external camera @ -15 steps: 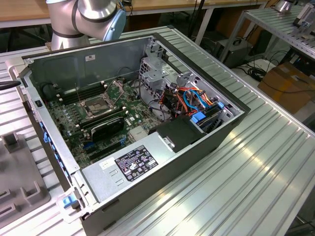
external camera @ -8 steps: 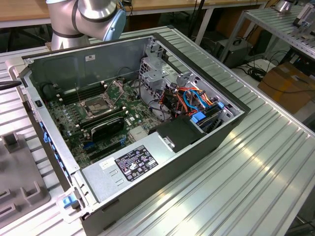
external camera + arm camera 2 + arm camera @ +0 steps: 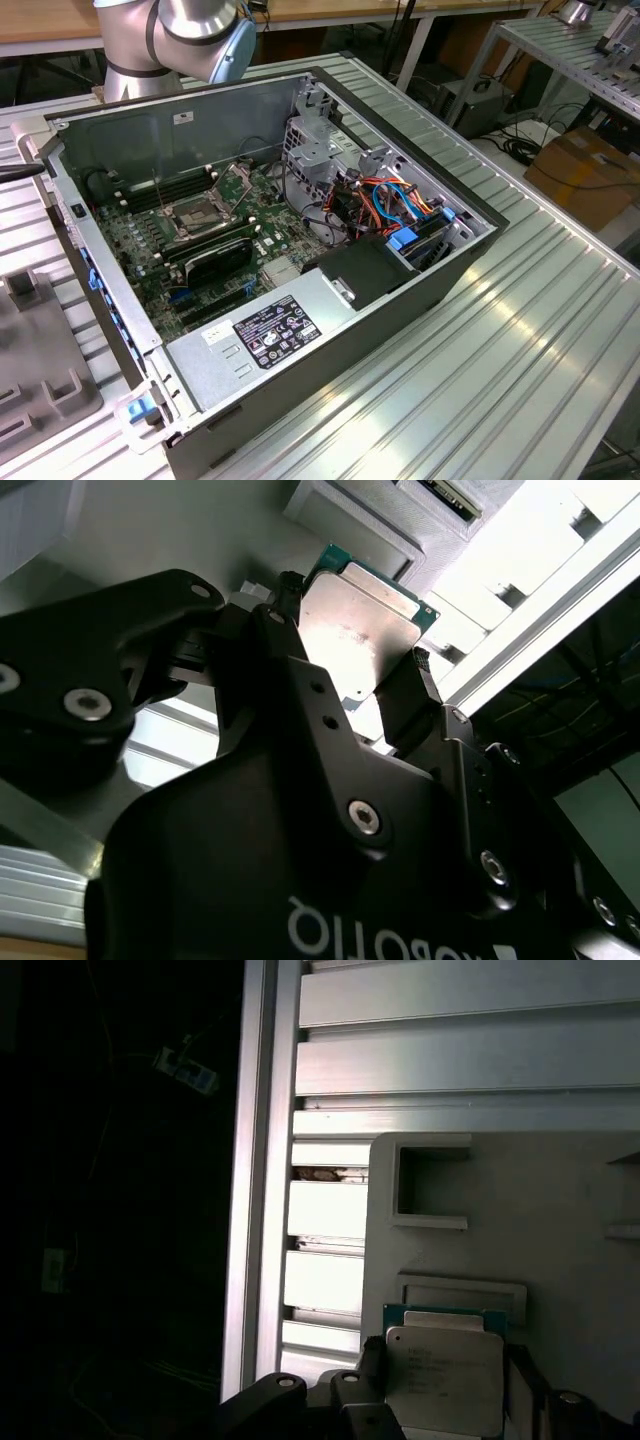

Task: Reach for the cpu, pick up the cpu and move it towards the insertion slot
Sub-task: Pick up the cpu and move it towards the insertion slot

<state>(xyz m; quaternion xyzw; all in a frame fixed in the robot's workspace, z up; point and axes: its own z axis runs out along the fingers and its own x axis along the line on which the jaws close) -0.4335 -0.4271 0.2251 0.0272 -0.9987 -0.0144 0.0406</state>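
The gripper (image 3: 352, 655) pinches the cpu (image 3: 445, 1375) by opposite edges, just off the grey fixture (image 3: 560, 1220). The cpu is probably light, stiff, thin and fragile.

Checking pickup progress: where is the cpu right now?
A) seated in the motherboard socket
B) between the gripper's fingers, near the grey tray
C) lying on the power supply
B: in the second wrist view the cpu sits in the gripper, with a finger against each of two opposite edges.

Open computer case (image 3: 180, 125) rests on slatted table (image 3: 520, 330).
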